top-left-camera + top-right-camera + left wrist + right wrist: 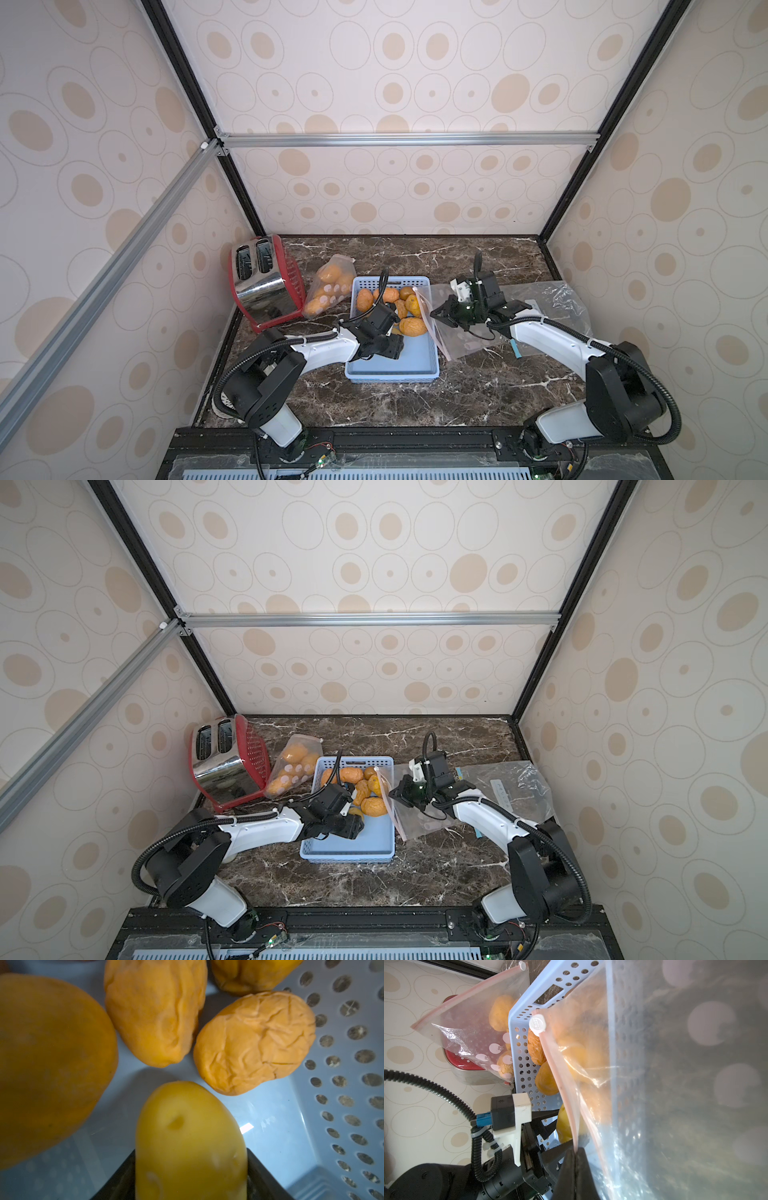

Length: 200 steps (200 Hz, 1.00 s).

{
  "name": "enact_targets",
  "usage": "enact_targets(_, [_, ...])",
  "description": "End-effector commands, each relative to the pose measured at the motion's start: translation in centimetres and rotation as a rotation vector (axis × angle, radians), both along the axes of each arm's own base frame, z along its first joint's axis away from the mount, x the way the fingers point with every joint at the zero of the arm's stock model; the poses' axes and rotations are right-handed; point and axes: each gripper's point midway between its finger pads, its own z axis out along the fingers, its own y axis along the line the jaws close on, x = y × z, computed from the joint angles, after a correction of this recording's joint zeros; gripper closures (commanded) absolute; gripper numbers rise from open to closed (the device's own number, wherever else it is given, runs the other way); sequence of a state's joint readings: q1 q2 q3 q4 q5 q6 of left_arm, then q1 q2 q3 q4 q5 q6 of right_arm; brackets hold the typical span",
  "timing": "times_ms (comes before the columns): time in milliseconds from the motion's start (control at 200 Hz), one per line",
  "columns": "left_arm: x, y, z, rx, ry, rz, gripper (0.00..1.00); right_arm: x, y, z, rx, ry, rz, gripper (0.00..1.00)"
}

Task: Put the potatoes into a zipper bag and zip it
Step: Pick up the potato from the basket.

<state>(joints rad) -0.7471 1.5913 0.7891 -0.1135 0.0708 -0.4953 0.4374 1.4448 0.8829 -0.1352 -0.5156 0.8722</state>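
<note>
The left end effector point(191, 1153) pinches a smooth yellow potato point(187, 1126) in the basket point(392, 376). Gripped near one end, it could slip out on the lift. The right end effector point(574, 1153) is pressed together on the bag point(654, 1084) rim, just right of the basket. A slack mouth could snag the potato. Some of the other potatoes point(411, 326) in the basket are orange and wrinkled.

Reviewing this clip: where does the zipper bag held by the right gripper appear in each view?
Both top views: zipper bag lies right of the blue basket, rim pinched by the right gripper.
Left wrist: not in it; basket wall shows.
Right wrist: close up, in front of the basket, rim in the gripper.
Shared landmark: the blue basket.
</note>
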Motion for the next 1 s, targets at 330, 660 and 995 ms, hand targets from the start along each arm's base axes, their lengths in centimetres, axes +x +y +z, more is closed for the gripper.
enact_targets(330, [-0.3,-3.8,11.8,-0.332,-0.237,-0.153,0.63,0.3,1.2,4.7,0.104,-0.067,0.015,1.0])
enact_targets(660, [-0.3,-7.2,17.2,-0.514,-0.344,-0.284,0.65,-0.5,2.0,8.1,0.213,-0.086,0.029,1.0])
enact_targets(995, [0.0,-9.1,16.9,-0.56,-0.331,-0.326,0.66,-1.3,1.9,7.9,0.212,-0.068,0.035,1.0])
